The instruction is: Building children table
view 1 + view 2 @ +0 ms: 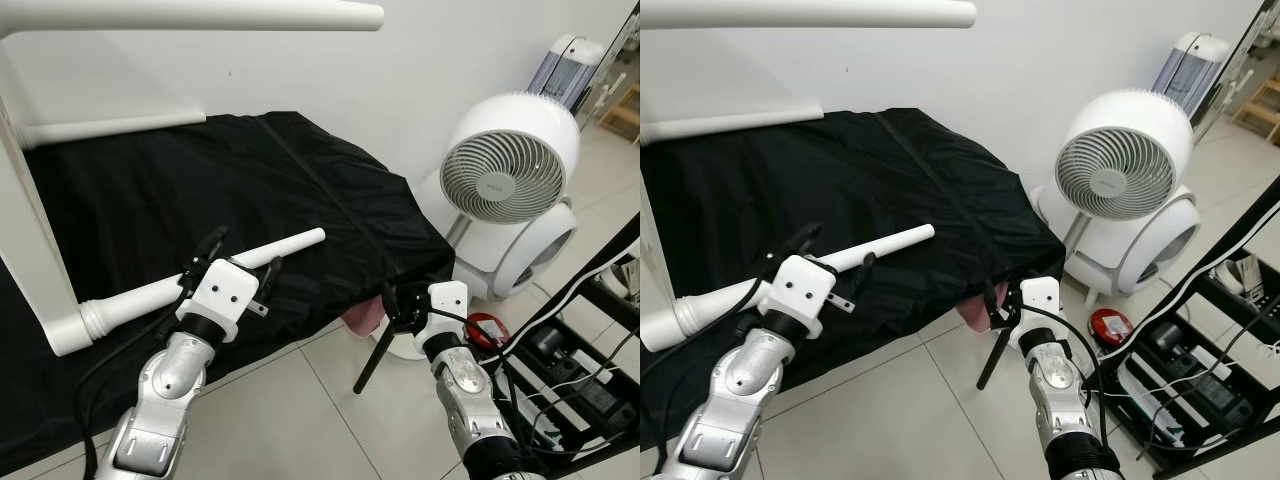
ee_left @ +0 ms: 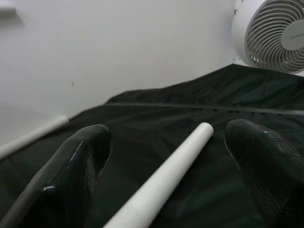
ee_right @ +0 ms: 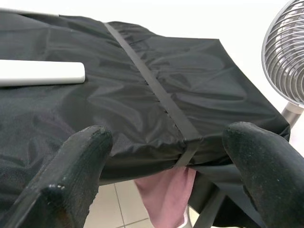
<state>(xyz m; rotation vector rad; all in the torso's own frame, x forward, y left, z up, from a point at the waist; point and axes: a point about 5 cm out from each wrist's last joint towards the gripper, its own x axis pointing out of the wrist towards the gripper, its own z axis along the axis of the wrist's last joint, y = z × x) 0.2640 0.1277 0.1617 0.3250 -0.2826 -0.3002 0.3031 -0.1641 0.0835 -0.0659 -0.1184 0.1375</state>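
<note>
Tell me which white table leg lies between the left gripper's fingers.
The near leg on the black cover, between the open left gripper fingers; another lies by the wall.

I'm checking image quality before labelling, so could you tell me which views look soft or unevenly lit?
Left wrist view: the black fingers are blurred up close, while the white table leg is fairly sharp. Right wrist view: fingers soft, black cover crisp. Eye views: evenly lit, sharp, edges bowed by the wide lens.

Bright, even indoor light; soft shadows; head views sharp; wrist views' near foreground blurred.
</note>
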